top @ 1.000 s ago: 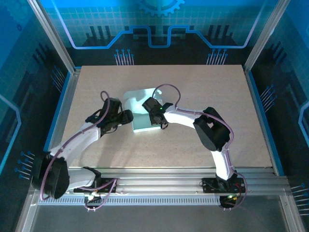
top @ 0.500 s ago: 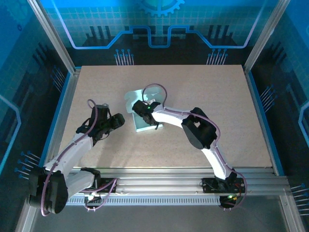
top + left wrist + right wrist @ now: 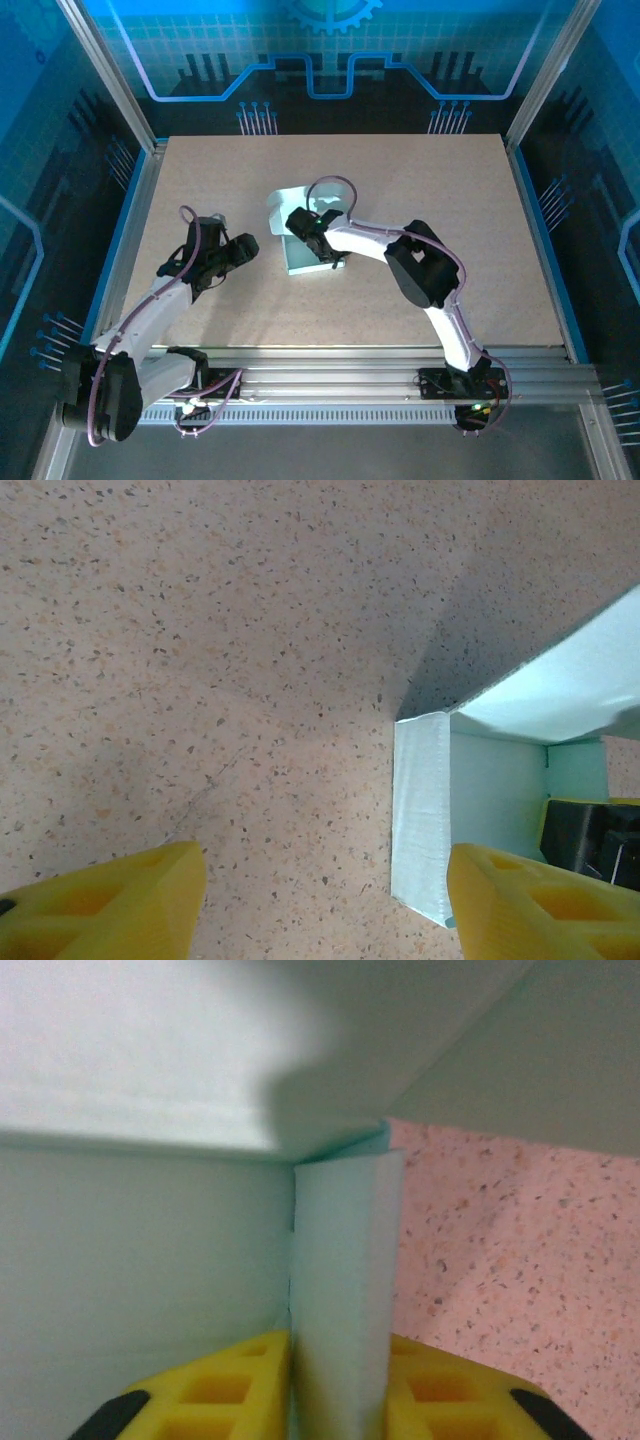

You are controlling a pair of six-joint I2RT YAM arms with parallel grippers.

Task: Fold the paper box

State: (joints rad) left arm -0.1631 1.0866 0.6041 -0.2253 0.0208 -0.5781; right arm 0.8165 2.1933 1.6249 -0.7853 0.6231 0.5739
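Card fills the gap between the right jaws: their yellow fingers (image 3: pixel 230 1385) stand a narrow way apart, one on each side of an upright strip that is a short wall of the paper box (image 3: pixel 340 1290), and both lie right against it. Whether they pinch that wall or merely flank it I cannot tell. Left of the strip in the right wrist view is the pale inner face of the box, with a broad panel spreading overhead. Right of it is the speckled surface (image 3: pixel 500 1290).

The left jaws are wide apart, yellow fingers (image 3: pixel 100 905) at the two lower corners of the left wrist view, with nothing between them but bare surface. Just ahead of the right-hand finger stands an open corner of the box — a narrow upright wall (image 3: pixel 420 820) with a broad panel slanting up above it.

From above, the box (image 3: pixel 303 262) sits near the middle of the surface (image 3: pixel 450 200), a little toward the left edge. One panel lies flat and a rounded flap (image 3: pixel 285 205) rises at its far side. The right arm (image 3: pixel 400 250) comes from the near right corner and bends across to meet the box from the right. The left arm (image 3: pixel 150 310) comes from the near left corner, and its jaws are near the box's left side but apart from it.
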